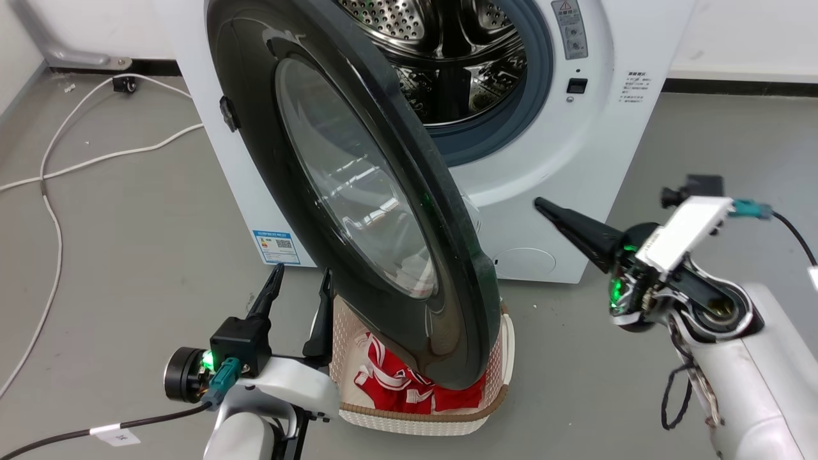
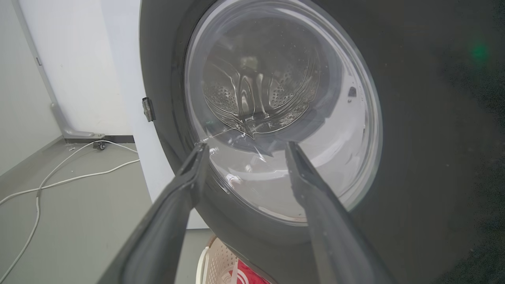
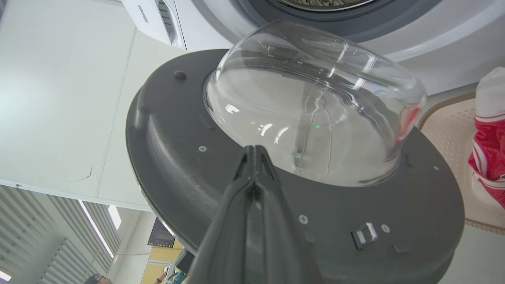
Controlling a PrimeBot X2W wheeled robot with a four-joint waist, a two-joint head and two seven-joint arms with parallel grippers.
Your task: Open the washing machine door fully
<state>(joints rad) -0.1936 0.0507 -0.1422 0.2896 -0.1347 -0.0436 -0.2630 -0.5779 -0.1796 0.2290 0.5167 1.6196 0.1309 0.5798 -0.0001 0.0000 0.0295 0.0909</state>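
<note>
Cream perforated plastic laundry basket [image 1: 415, 418], holding red-and-white cloth [image 1: 409, 390], beneath swung-out glossy black round washing machine door [image 1: 358, 191]; left hand [image 1: 302, 273] fingers apart, empty; right hand [image 1: 543, 206] fingers pressed together, empty.

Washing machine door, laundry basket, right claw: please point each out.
washing machine door [image 1: 358, 191], head view, on its clear glass window.
laundry basket [image 1: 409, 423], head view, on its front wall.
right claw [image 1: 542, 206], head view, at its closed fingertips.

Glossy black door [image 1: 358, 191] (glass-bowled) stands ajar from white washer [image 1: 562, 160].
</note>
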